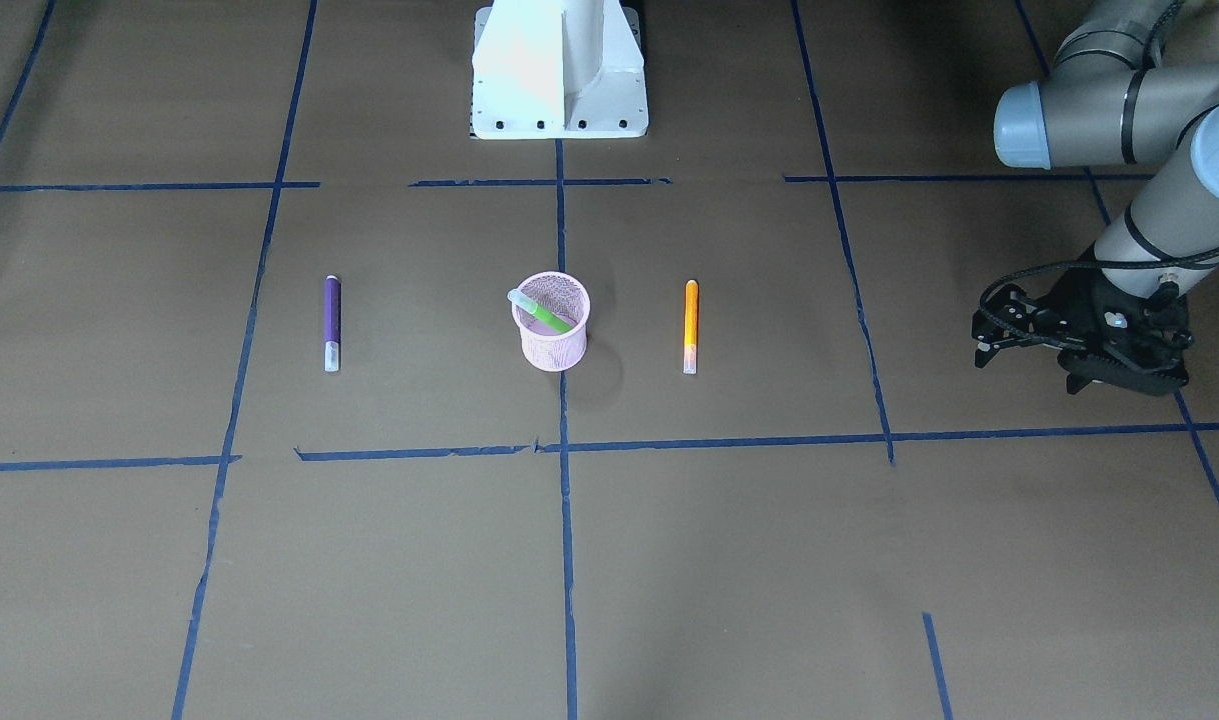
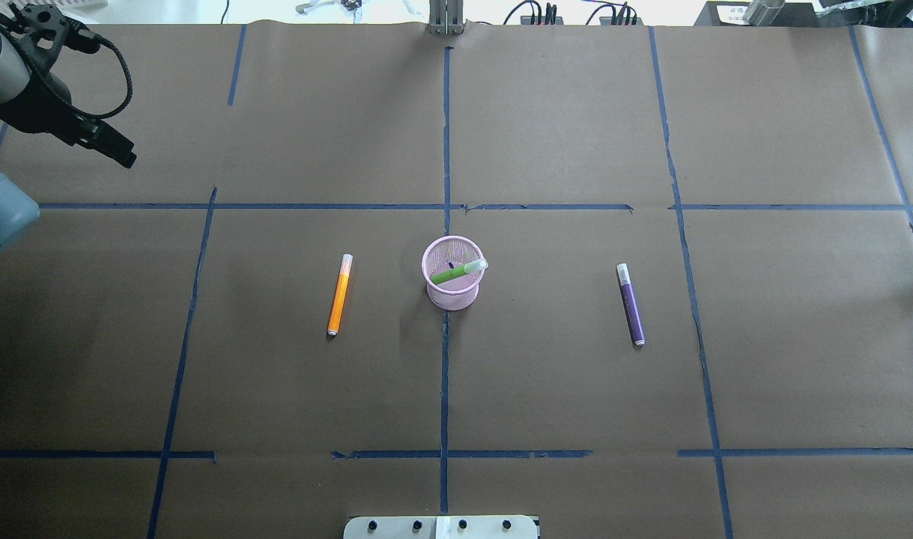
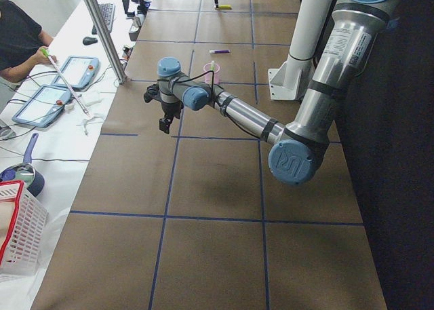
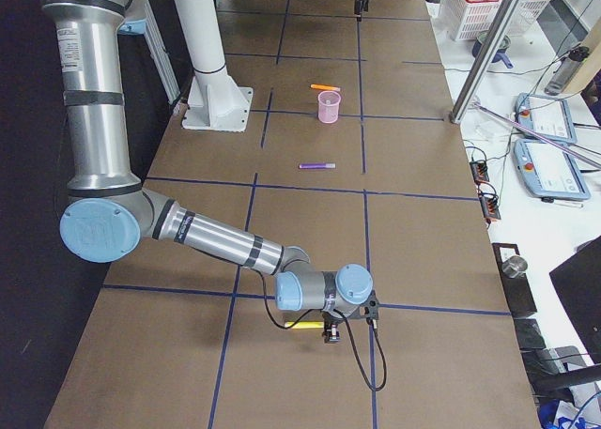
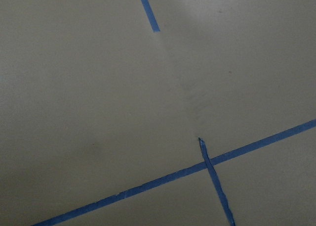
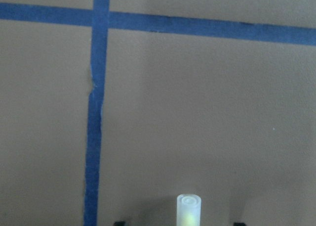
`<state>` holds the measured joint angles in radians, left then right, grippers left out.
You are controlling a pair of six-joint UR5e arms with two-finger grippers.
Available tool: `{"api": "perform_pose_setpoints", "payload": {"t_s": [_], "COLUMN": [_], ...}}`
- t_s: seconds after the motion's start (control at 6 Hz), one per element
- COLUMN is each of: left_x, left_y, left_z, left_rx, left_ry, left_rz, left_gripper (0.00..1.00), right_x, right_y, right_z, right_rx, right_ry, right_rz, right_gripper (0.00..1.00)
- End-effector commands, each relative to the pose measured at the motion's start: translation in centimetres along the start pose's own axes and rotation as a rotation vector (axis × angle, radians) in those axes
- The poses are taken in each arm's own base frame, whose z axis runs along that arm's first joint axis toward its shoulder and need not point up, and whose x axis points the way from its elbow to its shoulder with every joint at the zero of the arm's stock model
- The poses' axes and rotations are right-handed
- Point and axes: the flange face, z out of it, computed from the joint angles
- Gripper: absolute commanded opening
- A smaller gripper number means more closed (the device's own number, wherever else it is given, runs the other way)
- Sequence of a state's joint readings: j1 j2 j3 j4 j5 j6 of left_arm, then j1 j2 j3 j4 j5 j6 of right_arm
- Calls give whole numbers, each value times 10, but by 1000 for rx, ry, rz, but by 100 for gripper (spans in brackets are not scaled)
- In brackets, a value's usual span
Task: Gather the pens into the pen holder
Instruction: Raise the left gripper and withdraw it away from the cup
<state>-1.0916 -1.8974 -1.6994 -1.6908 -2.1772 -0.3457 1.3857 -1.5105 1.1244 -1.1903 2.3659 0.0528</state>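
Observation:
The pink mesh pen holder stands at the table's middle, also in the front view. The green pen leans inside it, cap over the rim. The orange pen lies to its left and the purple pen to its right. My left gripper hovers far off at the table's left side, open and empty. My right gripper is low at the far right end of the table, over one end of a yellow pen. In the right wrist view this pen's pale cap sits between wide-apart fingertips.
The white robot base stands at the table's near edge. Blue tape lines cross the brown paper. An operator, tablets and a red-rimmed basket are at the bench along the table's far side.

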Motion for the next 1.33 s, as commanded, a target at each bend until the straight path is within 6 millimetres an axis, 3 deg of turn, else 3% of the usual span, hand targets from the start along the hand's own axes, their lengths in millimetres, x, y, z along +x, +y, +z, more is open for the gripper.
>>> {"api": "perform_pose_setpoints", "payload": {"t_s": [0.0,0.33,0.5,0.67,0.83,1.17], "left_x": [-1,-1,-1,0,0,-1], "left_y": [1,1,1,1,1,2], "left_z": [0,0,0,-1,0,0], "left_rx": [-1,0,0,1,1,1], "left_ry": [0,1,1,3,3,3], "left_rz": [1,2,0,1,1,1], "left_gripper": [100,100,100,100,100,100], "right_x": [5,10,13,10,10,6], "right_y": [0,14,18,17,17,15], "right_z": [7,14,16,14,14,11], "right_rx": [-16,-32,-35,-31,-31,-24], "right_ry": [-3,-30,-31,-33,-33,-43], "right_rz": [13,25,29,26,24,11], "right_gripper": [68,61,44,8,0,0]}}
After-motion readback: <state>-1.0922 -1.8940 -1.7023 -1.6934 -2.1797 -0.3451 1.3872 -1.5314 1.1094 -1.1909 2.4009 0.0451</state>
